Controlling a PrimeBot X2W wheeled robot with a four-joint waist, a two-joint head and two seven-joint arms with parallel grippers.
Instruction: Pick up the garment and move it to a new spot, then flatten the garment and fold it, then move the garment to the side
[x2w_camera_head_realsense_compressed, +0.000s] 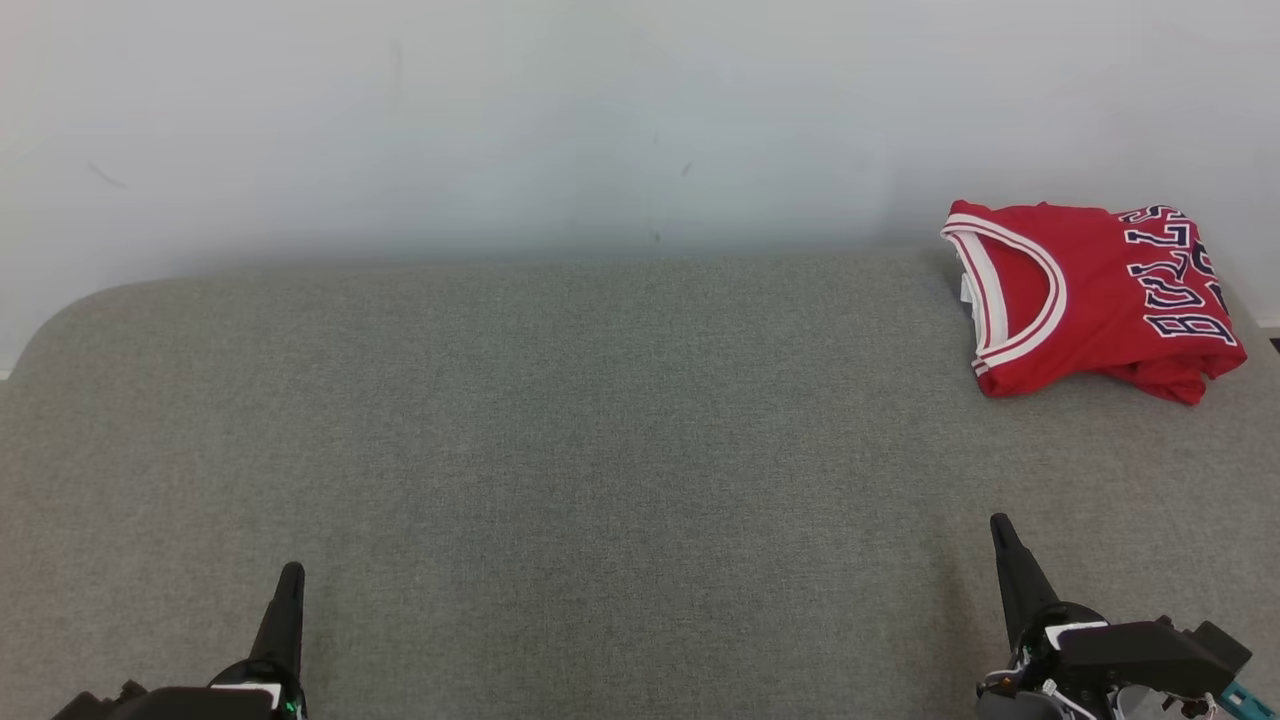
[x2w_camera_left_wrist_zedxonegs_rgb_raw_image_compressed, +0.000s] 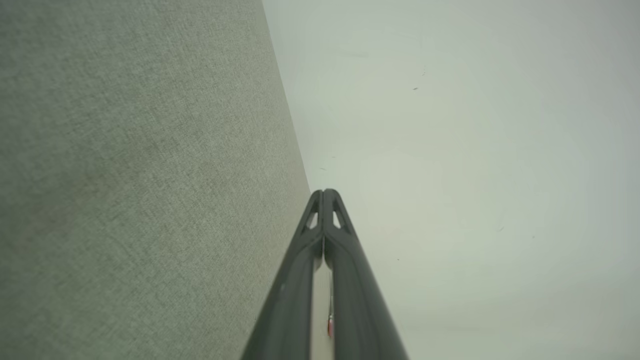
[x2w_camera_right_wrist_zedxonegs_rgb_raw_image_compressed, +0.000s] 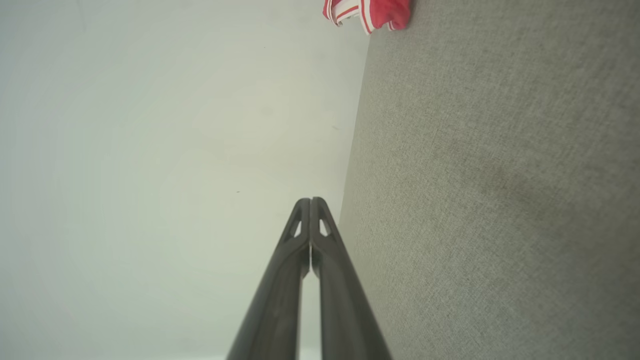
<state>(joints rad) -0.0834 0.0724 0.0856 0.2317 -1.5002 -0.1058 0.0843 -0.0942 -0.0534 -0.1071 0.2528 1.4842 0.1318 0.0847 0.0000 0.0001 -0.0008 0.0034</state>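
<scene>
R gripper (x2w_camera_head_realsense_compressed: 1002, 530) cut off btm; jersey (x2w_camera_head_realsense_compressed: 1090, 300) folded (text part-hidden).

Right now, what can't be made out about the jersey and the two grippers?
- Jersey, head view: folded on itself, so underside and inner layers are hidden.
- Jersey, right wrist view: cut off by the top edge.
- Left gripper, right gripper, head view: wrists cut off by the bottom edge.

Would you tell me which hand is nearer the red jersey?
Right. The right hand sits short of the jersey on the same side; the left hand is far across the surface.
</scene>
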